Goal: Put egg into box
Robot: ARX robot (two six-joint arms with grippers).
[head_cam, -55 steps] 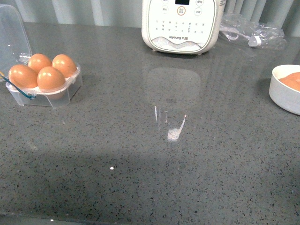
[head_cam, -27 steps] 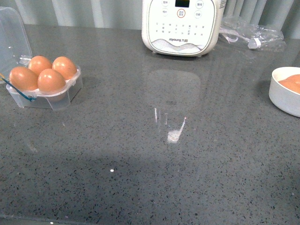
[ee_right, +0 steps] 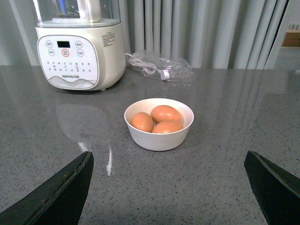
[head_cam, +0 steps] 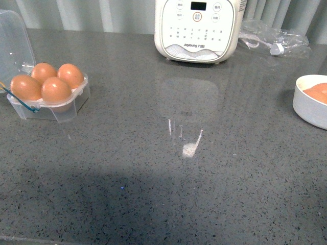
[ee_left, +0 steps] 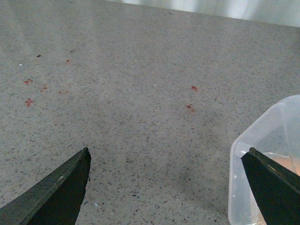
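Eggs point(head_cam: 56, 89) sit in the box point(head_cam: 65, 111), four of them, one in each cup, so every cup is full. They are all orange-brown and look the same. The box is on the far left of the surface point(head_cam: 153, 194). Its clear lid point(head_cam: 13, 41) stands open behind it. A blue cord point(head_cam: 20, 101) runs along its left side.

My left gripper point(ee_left: 168, 151) is spread wide and holds nothing. It hangs over bare gray surface, just beside a clear corner of the box point(ee_left: 262, 136). I can see a bit of orange through the plastic. Some tiny red marks point(ee_left: 29, 101) dot the surface there.

My right gripper point(ee_right: 168, 153) is spread wide too, and it is empty. It points at a round white bowl point(ee_right: 159, 136) on the right side of the surface, well apart from the box. Three more brown eggs point(ee_right: 165, 114) lie in the bowl, touching each other.

At the far edge, in the middle, stands a white kitchen machine point(head_cam: 196, 28) with buttons on its front. A crinkly clear plastic bag point(head_cam: 273, 41) lies to the right of it. Gray curtains point(ee_right: 211, 33) hang behind.
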